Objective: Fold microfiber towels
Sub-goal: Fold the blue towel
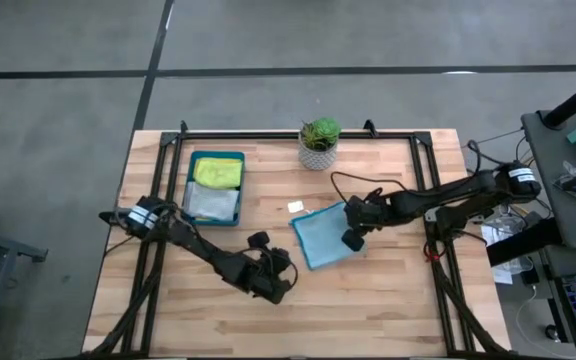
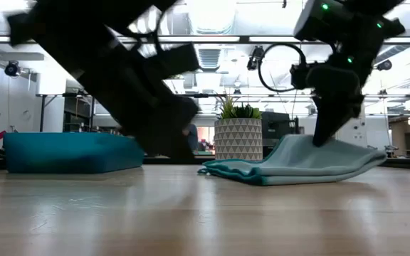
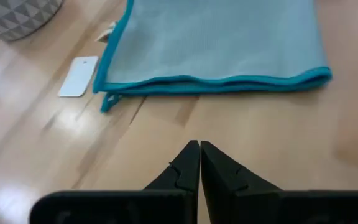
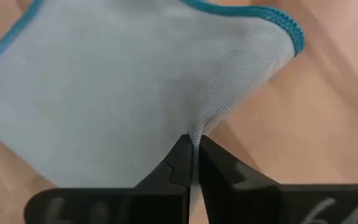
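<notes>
Pinched between the right gripper (image 4: pixel 195 163) fingers, the light teal towel (image 1: pixel 325 235) lies folded near the middle of the wooden table (image 1: pixel 388 310), its right edge lifted slightly. A white tag (image 3: pixel 79 76) rests just beside its far corner. Beyond it stand a potted plant (image 1: pixel 319 142) and a dark teal tray (image 1: pixel 194 161) holding lime green and pale grey towels. Left gripper (image 3: pixel 199 163), fingers pressed together and empty, hovers just in front of the towel.
</notes>
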